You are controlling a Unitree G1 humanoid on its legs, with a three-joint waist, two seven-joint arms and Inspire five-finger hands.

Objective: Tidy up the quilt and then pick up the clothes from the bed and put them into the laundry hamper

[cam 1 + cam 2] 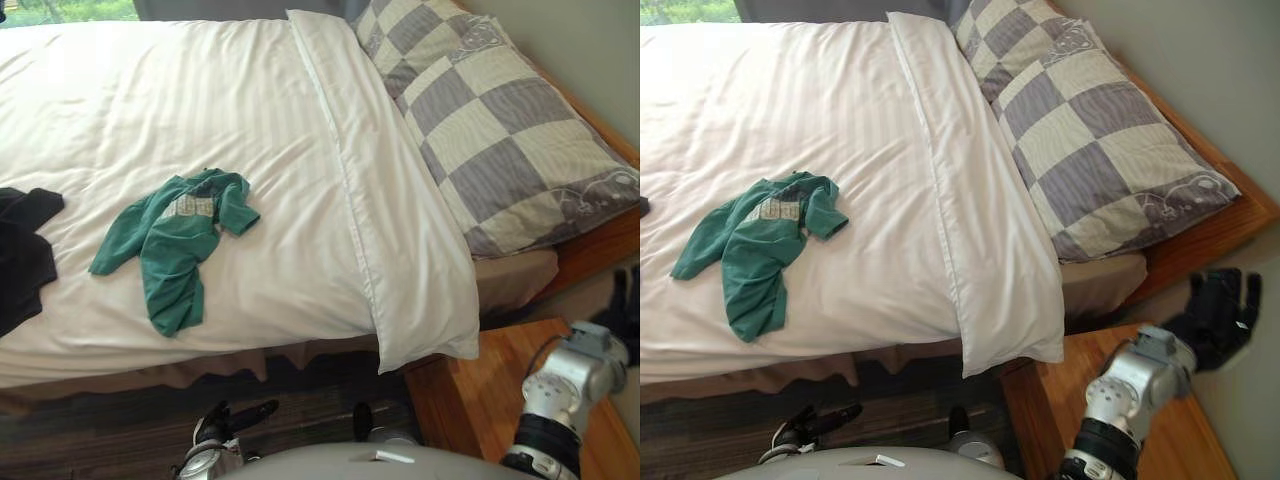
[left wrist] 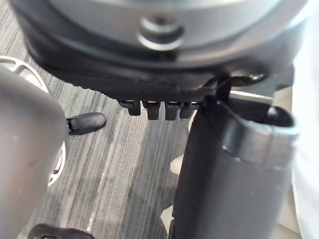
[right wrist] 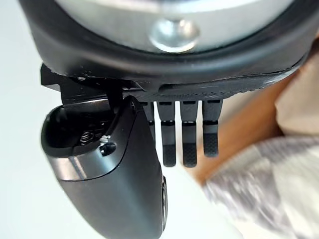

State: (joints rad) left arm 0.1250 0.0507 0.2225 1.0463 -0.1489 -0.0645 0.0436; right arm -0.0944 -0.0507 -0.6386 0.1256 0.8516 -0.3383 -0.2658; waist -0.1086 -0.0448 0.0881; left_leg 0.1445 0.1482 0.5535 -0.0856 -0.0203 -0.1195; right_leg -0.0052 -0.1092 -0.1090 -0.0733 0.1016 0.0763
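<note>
The white quilt point(image 1: 250, 130) lies spread flat over the bed, its folded top edge running beside the pillow. On it a crumpled green shirt point(image 1: 175, 245) rests near the bed's front edge. A black garment point(image 1: 22, 255) lies at the far left of the bed. My left hand point(image 1: 235, 418) hangs low by the floor below the bed's edge, fingers relaxed and holding nothing. My right hand point(image 1: 1220, 315) hovers open beyond the nightstand, close to the wall and the bed frame's corner, its straight fingers point(image 3: 184, 142) holding nothing.
A grey-and-cream checked pillow point(image 1: 500, 130) lies at the head of the bed on the wooden frame point(image 1: 1210, 240). A wooden nightstand point(image 1: 480, 395) stands at the lower right. Dark wood-plank floor point(image 2: 124, 174) runs along the bed's front.
</note>
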